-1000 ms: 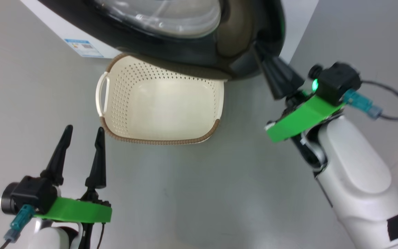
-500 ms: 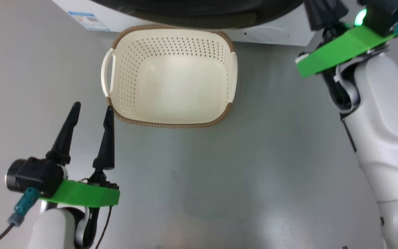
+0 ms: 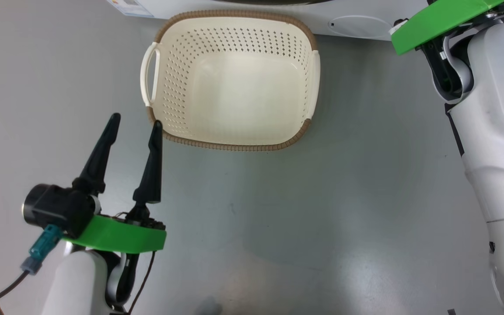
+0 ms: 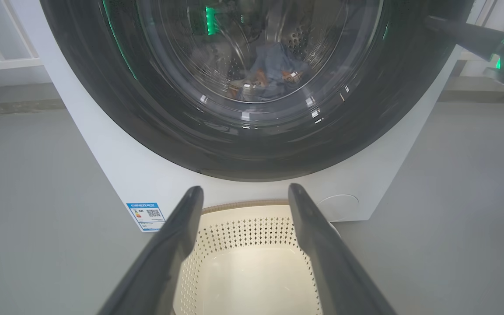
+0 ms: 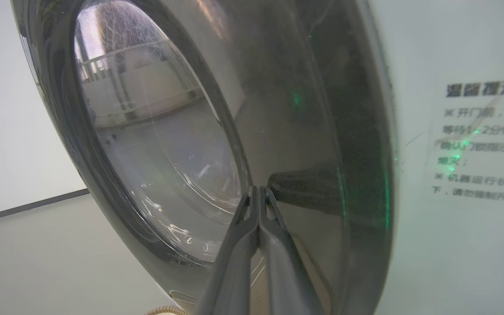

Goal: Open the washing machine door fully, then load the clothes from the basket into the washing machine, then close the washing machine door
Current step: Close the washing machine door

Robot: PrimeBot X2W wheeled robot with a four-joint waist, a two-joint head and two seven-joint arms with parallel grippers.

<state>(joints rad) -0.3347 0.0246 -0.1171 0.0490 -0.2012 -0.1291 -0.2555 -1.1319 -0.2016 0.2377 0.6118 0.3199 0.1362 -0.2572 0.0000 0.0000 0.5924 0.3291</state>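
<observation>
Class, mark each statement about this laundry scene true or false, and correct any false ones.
1. The basket stands on the floor in front of the washing machine. True.
2. The left gripper is open and holds nothing. True.
3. The basket is full of laundry. False: it is empty; the clothes lie in the drum, seen through the washing machine door.
4. Both grippers are open. False: the right gripper is shut, fingers together at the door's edge.

Clothes (image 4: pixel 273 70) behind washing machine door (image 4: pixel 252 153)
</observation>
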